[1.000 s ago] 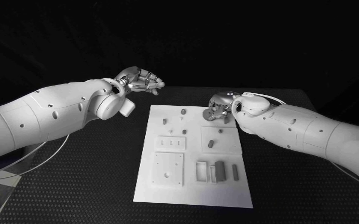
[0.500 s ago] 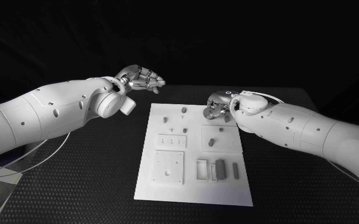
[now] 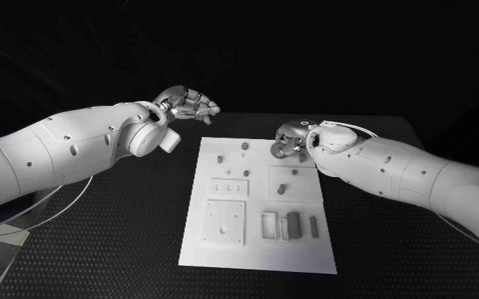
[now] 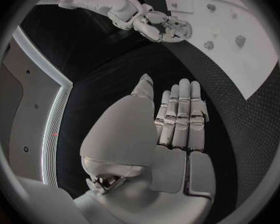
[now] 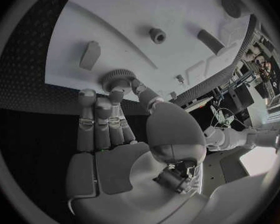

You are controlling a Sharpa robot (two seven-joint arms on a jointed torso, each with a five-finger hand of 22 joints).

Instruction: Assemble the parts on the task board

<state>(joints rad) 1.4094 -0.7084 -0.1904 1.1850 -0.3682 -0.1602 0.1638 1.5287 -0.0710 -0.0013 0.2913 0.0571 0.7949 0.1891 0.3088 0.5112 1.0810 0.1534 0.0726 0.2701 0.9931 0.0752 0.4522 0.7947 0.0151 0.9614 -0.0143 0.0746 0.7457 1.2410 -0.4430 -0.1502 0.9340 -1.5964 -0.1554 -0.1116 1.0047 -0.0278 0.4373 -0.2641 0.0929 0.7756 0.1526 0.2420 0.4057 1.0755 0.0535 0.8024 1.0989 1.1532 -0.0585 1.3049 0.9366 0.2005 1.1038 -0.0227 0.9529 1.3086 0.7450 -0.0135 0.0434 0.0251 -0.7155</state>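
Head view: task board (image 3: 257, 243) is laid mid-desk (image 3: 120, 243), parts on it. Left robot hand (image 3: 187, 105) is raised off the board's far-left corner, fingers extended, nothing held. Right robot hand (image 3: 289, 142) pinches a toothed round part (image 5: 118, 78) at the board's far edge.

The scene is dimly lit, the background lost in black, while the task board (image 3: 257, 202) and white arms are rendered bright, possibly from overhead light. Straight edges are bent toward the rims of both wrist views, and small parts are seen only softly.
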